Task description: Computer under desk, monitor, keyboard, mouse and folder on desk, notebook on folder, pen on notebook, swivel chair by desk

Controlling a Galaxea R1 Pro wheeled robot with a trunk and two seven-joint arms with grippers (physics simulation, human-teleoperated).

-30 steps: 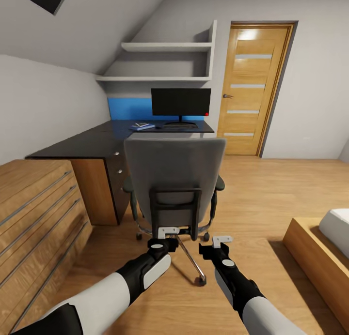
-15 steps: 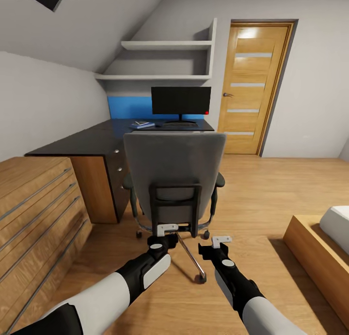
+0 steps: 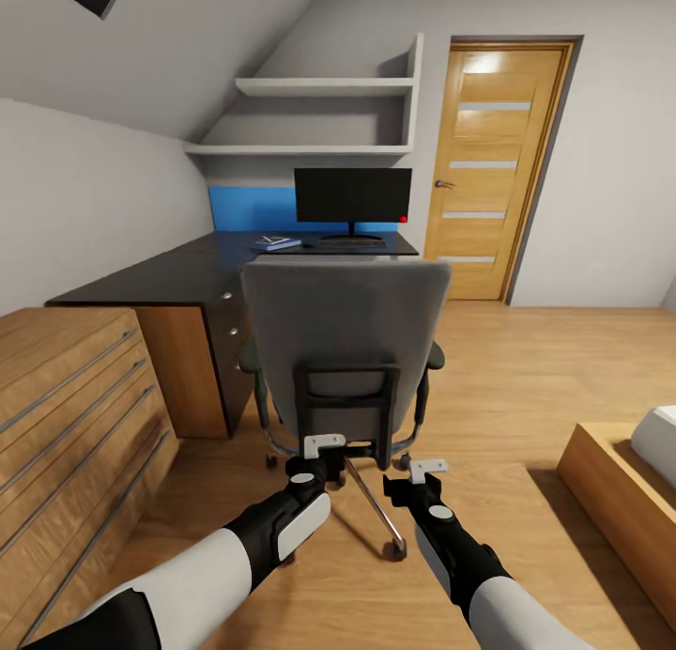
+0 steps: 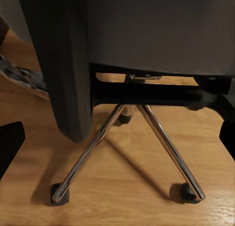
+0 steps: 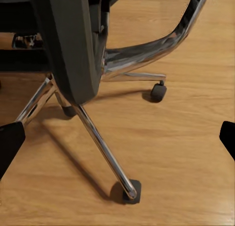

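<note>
Grey padded swivel chair (image 3: 340,349) stands at frame centre, its back to the camera, facing the black L-shaped desk (image 3: 178,276), apparently ready to be pushed in. Left gripper (image 3: 324,445) and right gripper (image 3: 427,470), both spread open and empty, hover behind its chrome base.

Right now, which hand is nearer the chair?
The left hand, just under the swivel chair's black back frame; the right hand hangs lower, off to the side.
</note>
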